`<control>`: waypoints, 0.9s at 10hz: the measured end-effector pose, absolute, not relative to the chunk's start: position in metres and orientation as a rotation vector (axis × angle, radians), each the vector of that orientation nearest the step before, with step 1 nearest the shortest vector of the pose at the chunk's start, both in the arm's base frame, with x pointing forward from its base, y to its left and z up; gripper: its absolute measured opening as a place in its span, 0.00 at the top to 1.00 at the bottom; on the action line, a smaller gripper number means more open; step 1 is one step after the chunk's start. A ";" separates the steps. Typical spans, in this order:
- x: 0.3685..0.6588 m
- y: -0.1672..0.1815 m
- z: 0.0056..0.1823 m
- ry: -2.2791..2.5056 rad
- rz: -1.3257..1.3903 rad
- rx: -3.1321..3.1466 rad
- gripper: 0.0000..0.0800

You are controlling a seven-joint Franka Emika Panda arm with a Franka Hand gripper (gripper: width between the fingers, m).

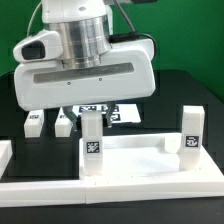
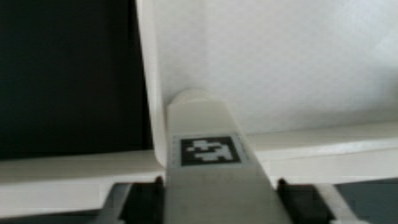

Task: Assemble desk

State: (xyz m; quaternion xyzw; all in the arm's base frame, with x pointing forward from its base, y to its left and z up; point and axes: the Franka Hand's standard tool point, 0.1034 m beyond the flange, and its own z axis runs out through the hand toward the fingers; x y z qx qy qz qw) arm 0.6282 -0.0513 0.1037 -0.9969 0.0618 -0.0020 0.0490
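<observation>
Black table [image 1: 185, 90], white tabletop [image 1: 135, 162] — tagged leg [image 1: 92, 145] between jaws

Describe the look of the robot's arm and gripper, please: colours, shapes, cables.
The arm ends in a ribbed silver-grey cylinder above a broad white housing with rounded corners and a grey band across it. A dark cable seems to run behind. The gripper shows only dark grey fingers in the wrist view.
</observation>
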 end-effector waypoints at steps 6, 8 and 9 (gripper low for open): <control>0.631 -0.047 0.104 1.289 0.037 -2.749 0.64; 0.632 -0.048 0.103 1.713 0.070 -2.475 0.64; 0.632 -0.046 0.103 1.787 0.068 -2.433 0.64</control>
